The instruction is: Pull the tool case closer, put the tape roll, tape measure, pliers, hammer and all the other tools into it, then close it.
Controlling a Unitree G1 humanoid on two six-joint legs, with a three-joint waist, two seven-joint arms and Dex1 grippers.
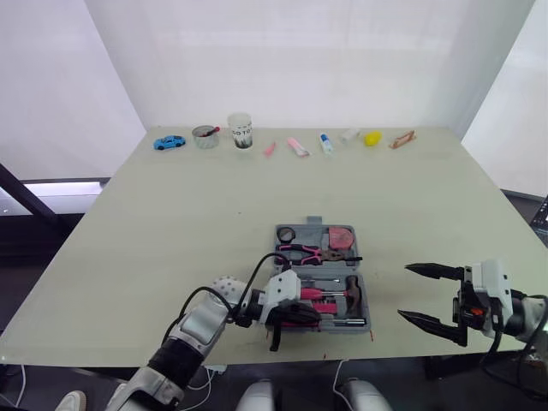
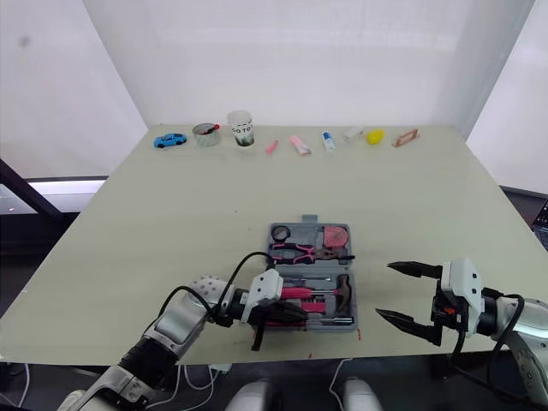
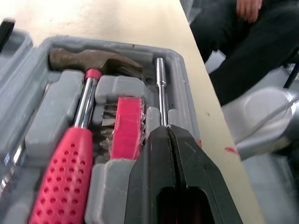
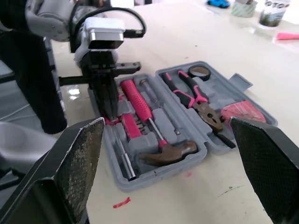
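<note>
Pale surface [image 1: 171, 223] bears the open case [image 1: 366, 300], stiff plastic I judge, tool-heavy; I'd lift its lid [image 1: 312, 224] by the far rim. My left fingers [image 3: 154, 158] are pressed together, right fingers [image 1: 432, 271] spread.

blue toy car [image 1: 169, 142], white cup [image 1: 241, 130], yellow object [image 1: 372, 138]

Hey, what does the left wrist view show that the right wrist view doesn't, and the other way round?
The left wrist view adds a person's hand and dark trousers beyond the table edge. The right wrist view adds the pliers, tape roll and tape measure in the tool case's other half, a blue toy car far off, and the right gripper, open. Shared: the tool case, hammer, pink bit holder, metal shaft, and the left gripper, shut, tips at that shaft.
</note>
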